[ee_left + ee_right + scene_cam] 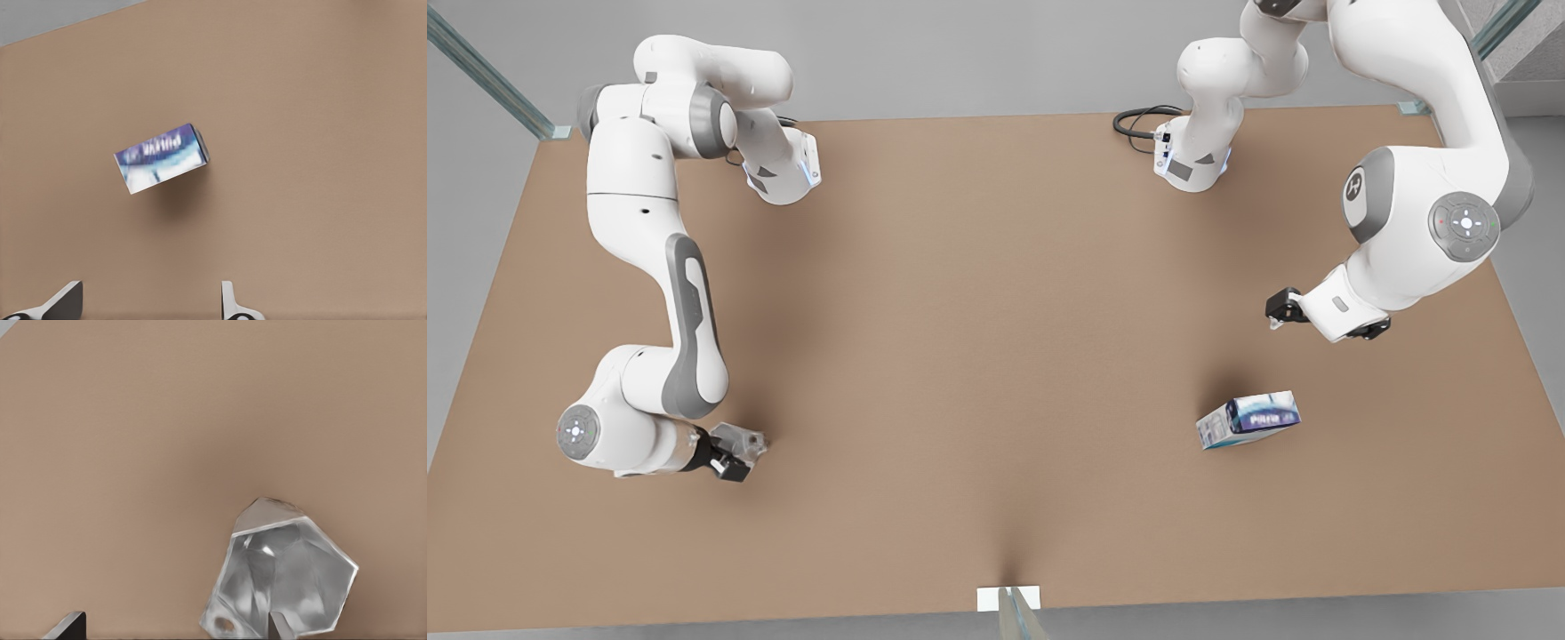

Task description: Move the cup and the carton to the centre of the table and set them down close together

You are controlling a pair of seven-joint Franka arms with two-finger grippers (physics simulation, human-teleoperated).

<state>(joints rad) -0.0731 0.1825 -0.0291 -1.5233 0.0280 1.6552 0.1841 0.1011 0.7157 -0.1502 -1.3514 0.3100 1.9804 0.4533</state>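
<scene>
The carton, printed blue, purple and white, lies on the table toward the front view's right; the left wrist view shows the carton ahead of the fingers. My left gripper hangs open above and behind it, apart from it; its fingertips stand wide with nothing between them. On the front view's left, the pale faceted cup rests at my right gripper. In the right wrist view the cup sits against one fingertip; this gripper is open.
Both arm bases stand at the far table edge, with a black cable by the one on the front view's right. A small white block marks the near edge. Bare brown tabletop spreads between the two objects.
</scene>
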